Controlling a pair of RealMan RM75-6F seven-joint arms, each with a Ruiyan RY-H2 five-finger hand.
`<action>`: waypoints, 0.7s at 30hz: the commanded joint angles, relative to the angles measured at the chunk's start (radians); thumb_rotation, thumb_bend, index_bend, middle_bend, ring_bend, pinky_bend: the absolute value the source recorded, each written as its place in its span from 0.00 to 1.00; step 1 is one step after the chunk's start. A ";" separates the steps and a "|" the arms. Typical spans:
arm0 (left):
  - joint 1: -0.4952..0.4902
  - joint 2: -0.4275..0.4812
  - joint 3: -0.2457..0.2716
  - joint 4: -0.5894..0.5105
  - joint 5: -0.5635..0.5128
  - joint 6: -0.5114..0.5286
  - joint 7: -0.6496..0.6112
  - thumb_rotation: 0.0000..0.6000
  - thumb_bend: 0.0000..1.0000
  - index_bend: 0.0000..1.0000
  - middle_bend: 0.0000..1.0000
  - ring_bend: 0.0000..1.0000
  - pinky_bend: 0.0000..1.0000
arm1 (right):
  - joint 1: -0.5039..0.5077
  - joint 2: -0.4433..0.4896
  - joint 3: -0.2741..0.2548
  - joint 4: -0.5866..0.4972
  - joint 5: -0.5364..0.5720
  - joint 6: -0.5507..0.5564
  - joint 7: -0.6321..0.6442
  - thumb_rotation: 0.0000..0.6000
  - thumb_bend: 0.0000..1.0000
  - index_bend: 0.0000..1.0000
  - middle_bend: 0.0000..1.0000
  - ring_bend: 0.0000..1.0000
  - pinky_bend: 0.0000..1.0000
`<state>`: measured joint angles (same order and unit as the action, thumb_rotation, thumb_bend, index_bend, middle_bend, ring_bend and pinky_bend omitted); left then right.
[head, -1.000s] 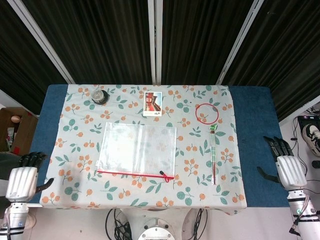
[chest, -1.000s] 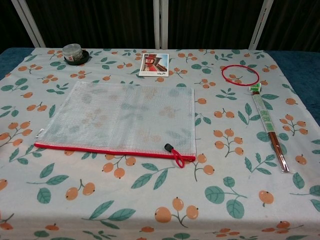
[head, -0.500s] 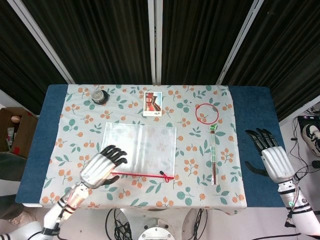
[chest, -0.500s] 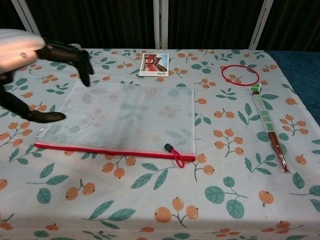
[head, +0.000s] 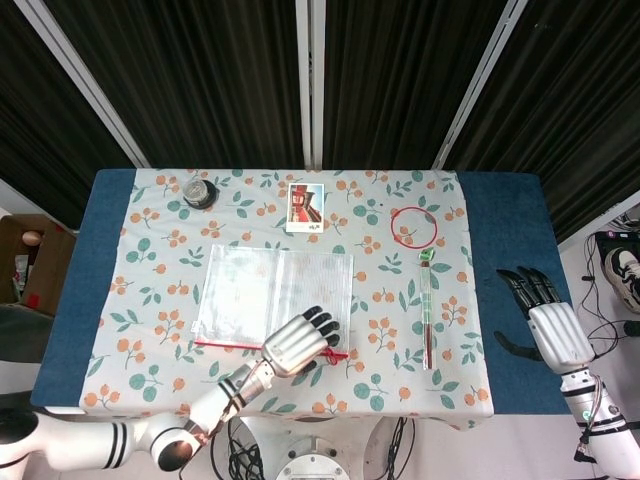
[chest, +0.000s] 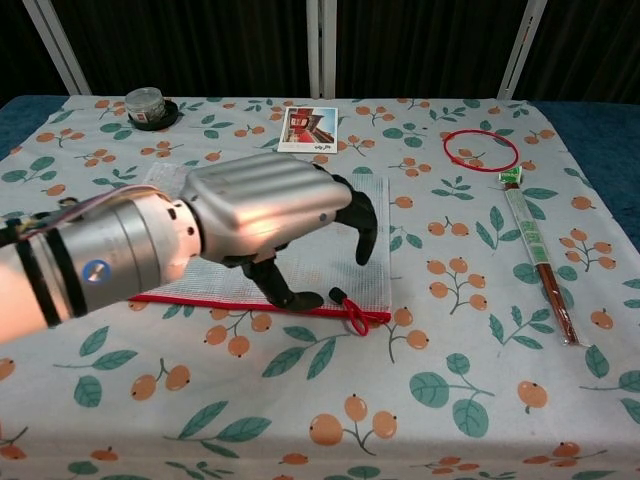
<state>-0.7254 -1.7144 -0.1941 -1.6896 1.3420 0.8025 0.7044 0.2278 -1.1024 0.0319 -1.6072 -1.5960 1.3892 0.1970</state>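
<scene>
Dark ribbed curtains hang behind a table (head: 505, 215) spread with a cloth printed in orange berries and green leaves. My left hand (head: 296, 343) hovers over the near right corner of the clear mesh zip pouch (head: 275, 290), which lies flat in the middle of the cloth with its red zipper edge toward me. The fingers are apart and bent downward and hold nothing; the thumb hangs just beside the black zipper pull with its red loop (chest: 348, 305), likely because that is where the pouch opens. I cannot tell whether a fingertip touches the mesh. My right hand (head: 548, 320) waits off the cloth by the table's right edge, fingers spread, holding nothing. Wrapped chopsticks (head: 427, 310) lie along the right side, a red ring (head: 414, 227) beyond them, a picture card (head: 306, 208) at the far edge, and a small jar (head: 198, 191) at the far left corner.
</scene>
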 joint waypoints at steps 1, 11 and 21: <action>-0.063 -0.080 -0.007 0.069 -0.073 -0.020 0.084 1.00 0.26 0.41 0.23 0.18 0.19 | -0.001 -0.002 -0.001 0.003 -0.002 0.001 0.003 1.00 0.18 0.01 0.11 0.00 0.00; -0.122 -0.156 0.022 0.173 -0.220 0.016 0.183 1.00 0.26 0.44 0.23 0.18 0.19 | -0.005 -0.001 -0.003 0.008 0.000 0.003 0.013 1.00 0.18 0.01 0.11 0.00 0.00; -0.152 -0.166 0.049 0.186 -0.253 0.042 0.166 1.00 0.26 0.50 0.23 0.18 0.19 | -0.002 -0.005 -0.003 0.017 0.007 -0.010 0.020 1.00 0.18 0.01 0.11 0.00 0.00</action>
<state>-0.8762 -1.8802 -0.1461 -1.5043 1.0901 0.8442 0.8709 0.2257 -1.1076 0.0292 -1.5906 -1.5887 1.3796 0.2174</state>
